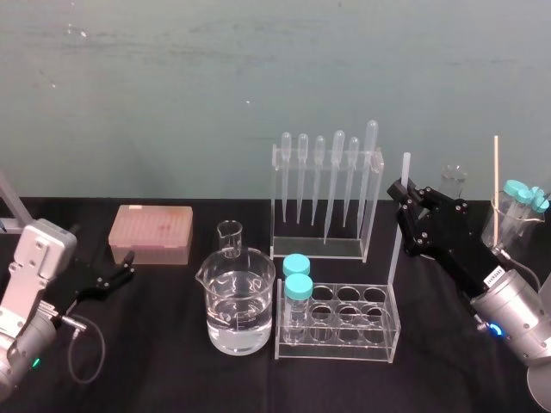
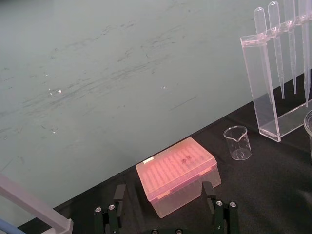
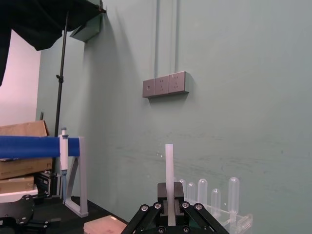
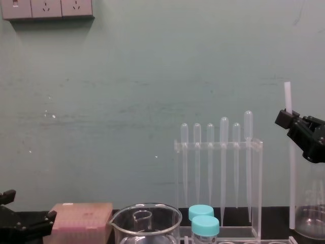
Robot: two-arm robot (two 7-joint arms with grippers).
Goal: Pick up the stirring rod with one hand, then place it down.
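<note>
Pinching rod (image 1: pixel 397 254) upright in right fingers (image 1: pixel 405 196), centre right; left fingers (image 2: pixel 209 195) spread, idle. Might slip, or clip tube rack (image 1: pixel 336 353) on lowering.

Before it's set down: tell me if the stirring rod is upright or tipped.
Upright: the stirring rod stands vertical, clamped in the right gripper, jaws shut. The left gripper rests by the pink box.

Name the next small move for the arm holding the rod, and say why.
Probably lower the right gripper and lay the stirring rod onto bare table beside the tube rack. The gripper is shut on the upright rod, so pickup looks done and placing remains. The left gripper rests open near the pink box.
</note>
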